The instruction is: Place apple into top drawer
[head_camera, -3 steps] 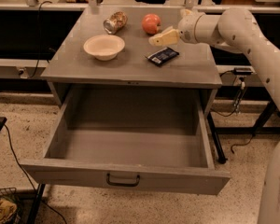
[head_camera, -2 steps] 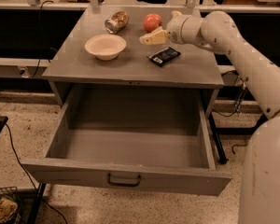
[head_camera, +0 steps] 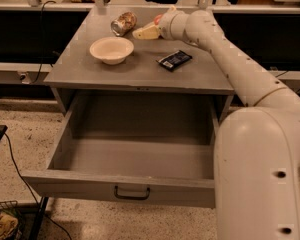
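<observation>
The apple (head_camera: 158, 19) is a red sliver at the back of the grey table top, mostly hidden behind my wrist. My gripper (head_camera: 154, 24) reaches in from the right at the apple. One cream finger (head_camera: 146, 32) lies in front of the apple and another tip (head_camera: 172, 7) shows behind it, so the gripper is open around the apple. The top drawer (head_camera: 132, 156) is pulled wide open below the table top and is empty. Its dark handle (head_camera: 132, 193) is centred on the front panel.
A cream bowl (head_camera: 111, 49) sits on the left of the table top (head_camera: 90, 71). A brownish can (head_camera: 123, 23) lies behind the bowl, just left of the gripper. A dark packet (head_camera: 174, 60) lies right of the bowl. My white arm (head_camera: 250, 79) spans the right side.
My gripper has moved left and farther back, closing in on the apple, which now is mostly covered. The view has not shifted, but my arm now covers more of the table's right side.
</observation>
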Controlling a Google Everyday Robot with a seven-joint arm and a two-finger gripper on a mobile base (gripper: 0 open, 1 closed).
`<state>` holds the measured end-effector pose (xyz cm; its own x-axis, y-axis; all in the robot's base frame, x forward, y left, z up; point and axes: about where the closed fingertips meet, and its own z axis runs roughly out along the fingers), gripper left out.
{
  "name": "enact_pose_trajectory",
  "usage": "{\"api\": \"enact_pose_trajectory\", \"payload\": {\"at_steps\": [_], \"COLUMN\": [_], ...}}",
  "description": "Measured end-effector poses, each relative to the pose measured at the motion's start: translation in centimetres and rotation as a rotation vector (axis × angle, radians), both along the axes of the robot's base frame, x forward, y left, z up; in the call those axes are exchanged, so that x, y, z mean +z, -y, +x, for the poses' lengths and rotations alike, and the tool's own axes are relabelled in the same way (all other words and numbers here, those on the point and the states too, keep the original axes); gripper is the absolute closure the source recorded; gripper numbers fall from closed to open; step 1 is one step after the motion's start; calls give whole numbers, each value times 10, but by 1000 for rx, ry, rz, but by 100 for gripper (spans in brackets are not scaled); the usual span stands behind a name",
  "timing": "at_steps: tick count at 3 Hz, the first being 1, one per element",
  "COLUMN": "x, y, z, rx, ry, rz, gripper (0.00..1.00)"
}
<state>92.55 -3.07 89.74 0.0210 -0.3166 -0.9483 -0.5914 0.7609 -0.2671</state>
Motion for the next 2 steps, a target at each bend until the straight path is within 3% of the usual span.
{"api": "enact_pose_trajectory", "payload": {"at_steps": [1, 2], "x": [-4, -13], "y": [-6, 3], "z": [18, 32], "rx": [-27, -73], "ry": [-5, -24], "rz": [5, 7], "gripper": [0, 0]}}
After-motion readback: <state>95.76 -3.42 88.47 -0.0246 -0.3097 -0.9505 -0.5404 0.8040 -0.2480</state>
